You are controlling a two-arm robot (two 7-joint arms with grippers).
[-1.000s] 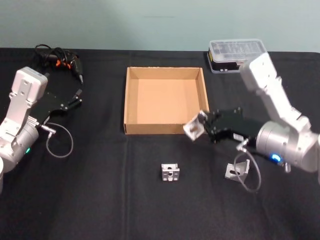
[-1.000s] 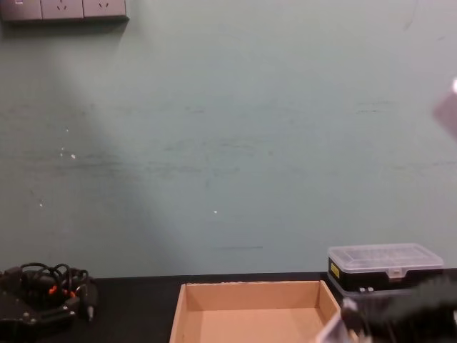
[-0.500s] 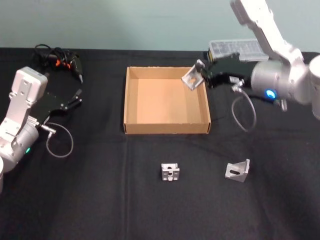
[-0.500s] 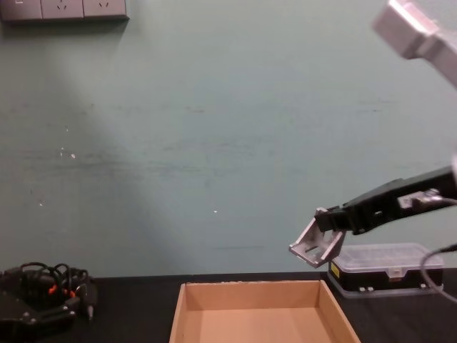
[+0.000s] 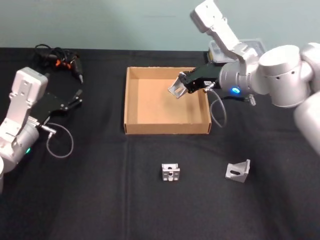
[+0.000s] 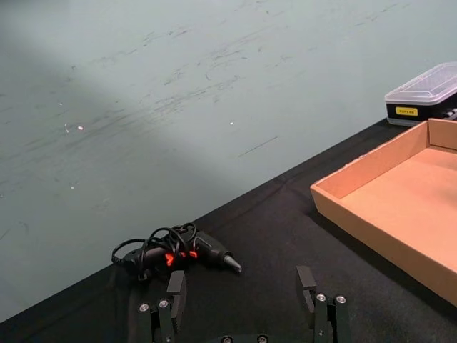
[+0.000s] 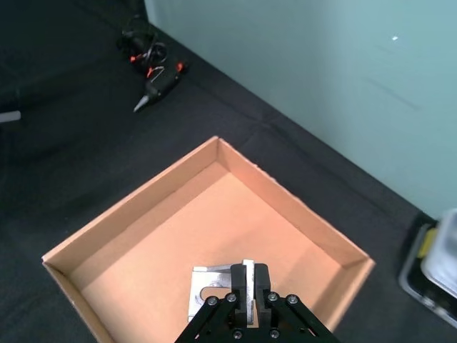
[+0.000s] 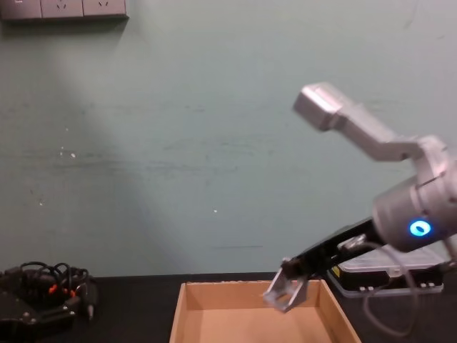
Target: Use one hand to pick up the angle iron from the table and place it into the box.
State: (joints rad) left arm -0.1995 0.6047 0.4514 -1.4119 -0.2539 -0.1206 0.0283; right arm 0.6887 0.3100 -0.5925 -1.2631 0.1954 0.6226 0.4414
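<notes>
My right gripper (image 5: 183, 86) is shut on a silver angle iron (image 5: 176, 89) and holds it in the air over the right part of the tan cardboard box (image 5: 131, 100). In the chest view the angle iron (image 8: 283, 294) hangs at about the height of the rim of the box (image 8: 214, 289). From the right wrist, the angle iron (image 7: 214, 296) sits between the black fingers above the floor of the box (image 7: 128, 221). Another angle iron (image 5: 237, 171) lies on the black table (image 5: 90, 200) in front of the box, to its right. The left gripper (image 6: 243, 304) is open, parked at the left.
A small silver block (image 5: 170, 172) lies on the table in front of the box. A clear-lidded plastic case (image 5: 252, 47) stands behind the box to the right. A black tool with tangled cables (image 5: 60, 60) lies at the back left.
My right gripper has carried the angle iron from the box's front right corner up, back and leftward, and it now hangs lower over the box's inside.
</notes>
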